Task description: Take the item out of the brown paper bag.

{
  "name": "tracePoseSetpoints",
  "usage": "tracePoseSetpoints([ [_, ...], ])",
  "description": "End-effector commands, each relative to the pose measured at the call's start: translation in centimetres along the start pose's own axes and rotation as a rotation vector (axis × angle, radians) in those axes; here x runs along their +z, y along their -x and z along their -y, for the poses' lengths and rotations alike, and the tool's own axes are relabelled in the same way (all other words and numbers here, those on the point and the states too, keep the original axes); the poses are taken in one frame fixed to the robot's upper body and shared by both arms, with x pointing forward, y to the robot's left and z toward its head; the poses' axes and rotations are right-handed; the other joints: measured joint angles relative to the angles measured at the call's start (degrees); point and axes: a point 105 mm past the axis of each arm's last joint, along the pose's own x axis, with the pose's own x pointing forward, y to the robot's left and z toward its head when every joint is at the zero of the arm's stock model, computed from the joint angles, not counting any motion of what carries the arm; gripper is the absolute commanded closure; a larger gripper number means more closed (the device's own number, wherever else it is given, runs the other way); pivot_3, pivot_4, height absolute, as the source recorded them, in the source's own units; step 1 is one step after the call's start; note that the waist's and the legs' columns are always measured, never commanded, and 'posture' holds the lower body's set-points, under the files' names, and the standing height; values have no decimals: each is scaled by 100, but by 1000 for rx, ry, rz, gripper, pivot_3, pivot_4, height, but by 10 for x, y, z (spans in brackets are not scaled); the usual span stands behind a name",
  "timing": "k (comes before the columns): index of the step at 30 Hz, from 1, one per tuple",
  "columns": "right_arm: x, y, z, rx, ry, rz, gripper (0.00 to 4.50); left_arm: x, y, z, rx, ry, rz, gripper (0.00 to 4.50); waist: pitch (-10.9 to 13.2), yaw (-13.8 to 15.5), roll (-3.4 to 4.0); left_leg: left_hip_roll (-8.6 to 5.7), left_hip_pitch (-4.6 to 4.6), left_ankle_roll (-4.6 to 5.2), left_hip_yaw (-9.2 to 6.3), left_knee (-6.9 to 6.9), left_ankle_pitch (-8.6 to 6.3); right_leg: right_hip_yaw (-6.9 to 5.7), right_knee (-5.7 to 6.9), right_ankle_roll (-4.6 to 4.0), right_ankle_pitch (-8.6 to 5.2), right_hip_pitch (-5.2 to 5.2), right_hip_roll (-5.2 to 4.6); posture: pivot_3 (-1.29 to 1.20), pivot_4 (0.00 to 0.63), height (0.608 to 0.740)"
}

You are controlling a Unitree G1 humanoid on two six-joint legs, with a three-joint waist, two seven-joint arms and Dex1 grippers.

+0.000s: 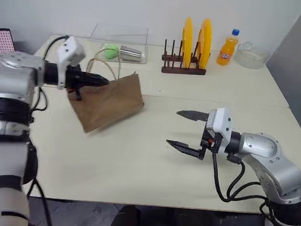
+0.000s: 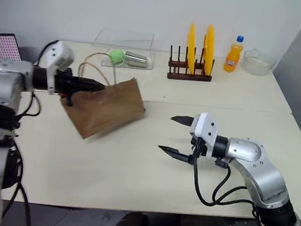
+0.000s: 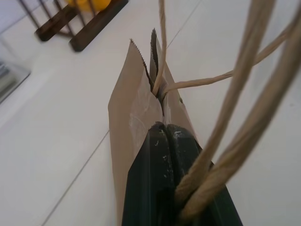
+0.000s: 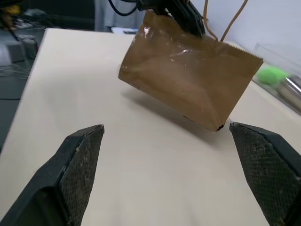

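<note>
Left eye view | bag (image 1: pixel 109 104) hangs tilted above surface (image 1: pixel 136 164), left gripper (image 1: pixel 102 80) clamped on its top edge | right gripper (image 1: pixel 186 131) jaws wide, empty | item hidden, presumably inside | paper thin, creasable; bottle likely rigid, slick: grasp its body.

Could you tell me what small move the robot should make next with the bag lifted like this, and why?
Probably carry the creased brown kraft paper bag rightward to the middle of the table with the left gripper. The left gripper is shut on the bag's top edge beside the tan cord handles and holds it tilted, lifted above the cream table, so its mouth is pinched flat. No item shows yet.
</note>
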Motion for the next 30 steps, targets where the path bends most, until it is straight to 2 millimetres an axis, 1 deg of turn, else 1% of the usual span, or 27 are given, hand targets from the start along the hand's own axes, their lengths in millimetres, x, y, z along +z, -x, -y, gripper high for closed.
tracePoseSetpoints([
  [1,8,12,2,-85,11,2,0,34,-15,-4,-28,-117,64,4468,0,2,0,0,-8,0,-3,10,0,-5,1,0,0,-2,0,0,150,740],
  [3,8,16,1,-113,3,-5,0,42,-27,-3,-58,-144,71,4468,0,-13,0,3,-33,1,-3,40,0,-13,8,1,1,-11,0,0,150,740],
  [8,-1,32,5,-269,-45,-64,0,63,-66,5,-106,-190,111,4468,1,-7,-2,0,-36,6,0,45,-3,-10,5,9,4,-10,0,0,150,740],
  [12,-6,38,5,-333,-73,-98,0,67,-88,13,-130,-200,125,4468,2,-35,-2,0,-31,8,2,45,-4,-7,10,18,-1,-9,1,0,150,740],
  [14,-8,42,5,-370,-84,-115,0,69,-102,21,-158,-215,132,4468,2,-33,-2,2,-29,8,1,45,-3,-6,13,25,-5,-9,4,0,150,740],
  [16,-10,46,7,-408,-95,-124,0,69,-112,25,-164,-229,127,4468,3,-28,-4,2,-30,9,-2,48,-3,-9,23,29,-7,-9,4,0,150,740],
  [20,-12,49,9,-463,-118,-131,0,66,-123,26,-133,-263,95,4468,4,-29,-6,-2,-21,9,4,56,-3,0,49,36,-11,-11,3,0,150,740],
  [22,-15,50,8,-481,-139,-145,0,67,-126,26,-122,-259,103,4468,4,-27,-6,-1,-17,9,3,56,-3,-1,56,37,-12,-11,3,0,150,740],
  [25,-18,49,0,-454,-187,-158,0,68,-130,28,-119,-285,92,4468,4,-23,-6,-3,-16,9,3,56,-3,-1,62,39,-13,-11,3,0,150,740],
  [30,-14,48,-10,-420,-196,-149,0,71,-132,26,-94,-327,81,4468,4,-22,-6,-3,-17,9,2,56,-3,-2,62,38,-13,-11,3,0,150,740],
])
